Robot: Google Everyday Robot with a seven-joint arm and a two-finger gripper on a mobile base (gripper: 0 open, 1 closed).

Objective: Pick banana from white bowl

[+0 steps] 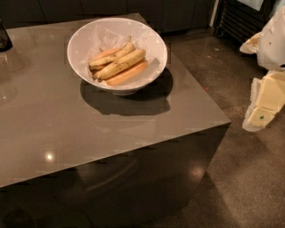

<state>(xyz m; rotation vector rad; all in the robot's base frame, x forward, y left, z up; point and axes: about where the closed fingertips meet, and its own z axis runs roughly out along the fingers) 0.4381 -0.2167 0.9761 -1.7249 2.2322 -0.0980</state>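
Observation:
The white bowl [84, 42] stands on the far part of a grey table [67, 133]. In it lies the banana [122, 63], thick, dull yellow and speckled, running from lower left to upper right. A thinner, paler banana [109, 58] with an upturned stem lies just behind it. Smooth orange-pink pieces [129, 74] lie in front of and behind the bananas. My gripper [266, 100] shows as white and cream parts at the right edge of the view. It is over the floor, well to the right of the bowl and away from the table.
A dark object [4, 38] stands at the table's far left edge. Dark cabinets [111, 6] run along the back and a dark slatted unit [238, 20] stands at the top right. Brown floor [231, 58] lies to the right of the table.

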